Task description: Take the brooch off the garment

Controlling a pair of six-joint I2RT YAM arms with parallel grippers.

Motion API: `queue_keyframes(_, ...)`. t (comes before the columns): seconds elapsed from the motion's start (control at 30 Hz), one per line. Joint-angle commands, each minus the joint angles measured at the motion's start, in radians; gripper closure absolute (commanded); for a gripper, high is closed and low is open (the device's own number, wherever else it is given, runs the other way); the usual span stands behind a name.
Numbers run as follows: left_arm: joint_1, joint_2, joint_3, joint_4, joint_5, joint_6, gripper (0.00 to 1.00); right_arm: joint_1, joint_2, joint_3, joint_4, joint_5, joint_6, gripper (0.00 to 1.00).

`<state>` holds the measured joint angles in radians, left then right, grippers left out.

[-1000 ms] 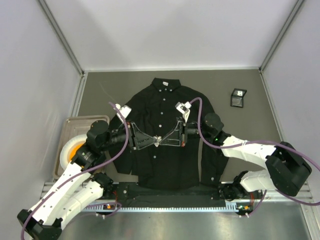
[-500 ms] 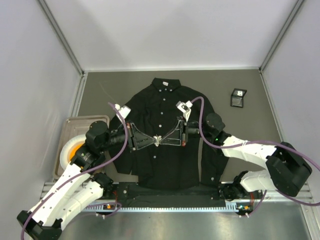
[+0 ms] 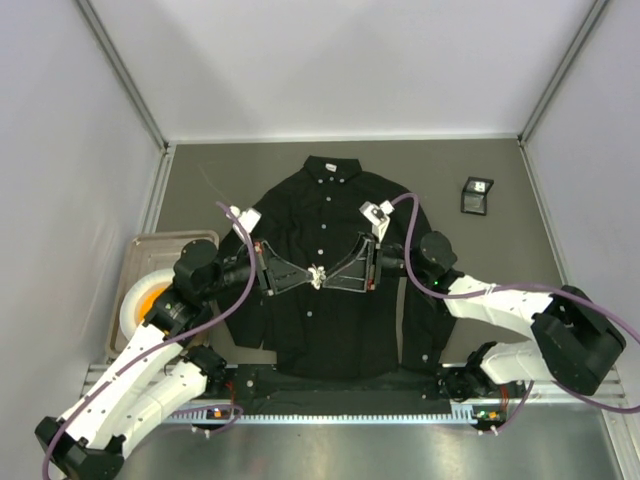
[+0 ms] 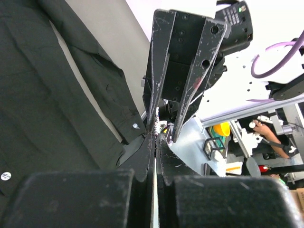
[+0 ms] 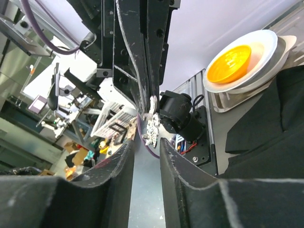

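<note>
Left claw [image 5: 148, 105] clenched on brooch [image 5: 151, 131], which hangs at its tips over the shirt [image 3: 335, 325] chest. Right claw [image 5: 146, 145] partly open, tips just short of the brooch; can't tell if touching. Versus 1 s ago: the meeting point has crept toward the collar and the right wrist has shifted right. Box [image 3: 477, 195] sits on the surface [image 3: 200, 190] well right, bowl [image 5: 228, 64] left.
</note>
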<state>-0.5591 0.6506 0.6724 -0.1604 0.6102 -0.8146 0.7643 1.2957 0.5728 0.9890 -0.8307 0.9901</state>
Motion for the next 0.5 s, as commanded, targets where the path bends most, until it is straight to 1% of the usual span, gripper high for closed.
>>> queue_keyframes(0.0,-0.001,0.0,0.032,0.13,-0.024,-0.072,1.0,-0.007,-0.038,-0.048,0.18,0.034,0.071,0.7)
queue_keyframes(0.03,-0.002,0.006,0.03,0.14,-0.018,-0.086,1.0,-0.006,-0.039,-0.054,0.216,0.033,0.076,0.67)
queue_keyframes(0.17,-0.002,0.012,0.026,0.153,-0.009,-0.11,1.0,-0.006,-0.036,-0.065,0.252,0.027,0.097,0.61)
queue_keyframes(0.2,-0.001,0.011,0.013,0.203,-0.004,-0.119,1.0,-0.005,-0.036,-0.064,0.254,0.028,0.097,0.61)
queue_keyframes(0.23,-0.001,0.009,0.006,0.217,0.006,-0.141,1.0,-0.005,-0.036,-0.062,0.261,0.031,0.102,0.6)
queue_keyframes(0.33,-0.001,0.0,-0.023,0.263,0.014,-0.172,1.0,-0.006,-0.035,-0.054,0.264,0.042,0.104,0.59)
queue_keyframes(0.47,-0.001,-0.002,-0.03,0.266,0.023,-0.175,1.0,-0.005,-0.013,-0.042,0.289,0.057,0.117,0.6)
